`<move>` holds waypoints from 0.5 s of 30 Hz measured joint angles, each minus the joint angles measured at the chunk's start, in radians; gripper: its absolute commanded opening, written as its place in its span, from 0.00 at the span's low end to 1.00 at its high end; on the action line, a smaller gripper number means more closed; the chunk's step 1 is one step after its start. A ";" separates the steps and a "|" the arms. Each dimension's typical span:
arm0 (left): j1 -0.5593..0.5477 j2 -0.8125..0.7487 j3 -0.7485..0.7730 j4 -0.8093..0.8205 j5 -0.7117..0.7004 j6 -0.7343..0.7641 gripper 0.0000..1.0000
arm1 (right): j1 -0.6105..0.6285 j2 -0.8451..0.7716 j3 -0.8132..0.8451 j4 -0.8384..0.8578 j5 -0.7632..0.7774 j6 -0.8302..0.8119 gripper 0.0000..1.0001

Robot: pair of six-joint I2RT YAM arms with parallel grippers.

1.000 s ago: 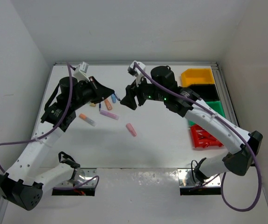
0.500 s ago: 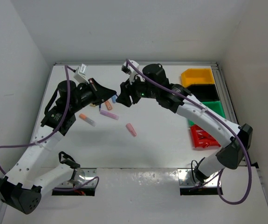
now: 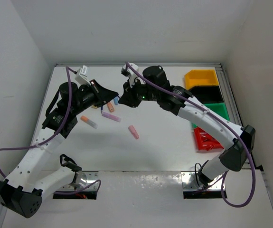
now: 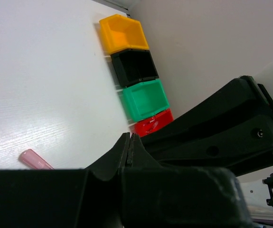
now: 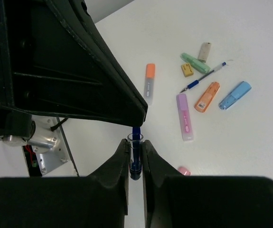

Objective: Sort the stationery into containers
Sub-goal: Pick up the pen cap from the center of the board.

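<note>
Nearest the arm bases, a pink marker (image 3: 134,132) lies alone on the counter (image 3: 164,142). At its 10 o'clock lie an orange-capped marker (image 3: 89,122) and a lilac marker (image 3: 111,117). Just beyond them the two tools meet tip to tip. The right tool (image 5: 135,142) is clenched on a blue pen (image 5: 135,164), one finger against each side. The pen's other end reaches the tip of the left tool (image 4: 129,138), whose jaws are pressed together; whether it also nips the pen I cannot tell. Past the lilac marker lie an orange marker (image 5: 207,96), a blue marker (image 5: 235,95), a green marker (image 5: 195,62) and a second blue pen (image 5: 205,76). At 3 o'clock, along the counter's right edge, the bins run near to far: red bin (image 3: 207,139), green bin (image 3: 219,110), black bin (image 3: 207,93), yellow bin (image 3: 201,78).
</note>
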 measured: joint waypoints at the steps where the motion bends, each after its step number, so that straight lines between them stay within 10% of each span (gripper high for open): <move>1: 0.000 0.000 0.000 0.000 0.000 0.000 0.16 | 0.000 0.000 0.000 0.000 0.000 -0.001 0.00; 4: 0.004 0.000 0.000 0.003 0.011 0.012 0.59 | 0.000 0.000 0.000 0.000 -0.001 -0.002 0.00; 6: 0.016 0.000 0.000 0.003 0.023 0.028 0.70 | -0.003 0.000 -0.001 0.000 -0.002 -0.006 0.00; 15: 0.087 0.135 0.253 -0.211 -0.136 0.430 0.50 | -0.085 -0.101 -0.144 -0.015 -0.011 -0.030 0.00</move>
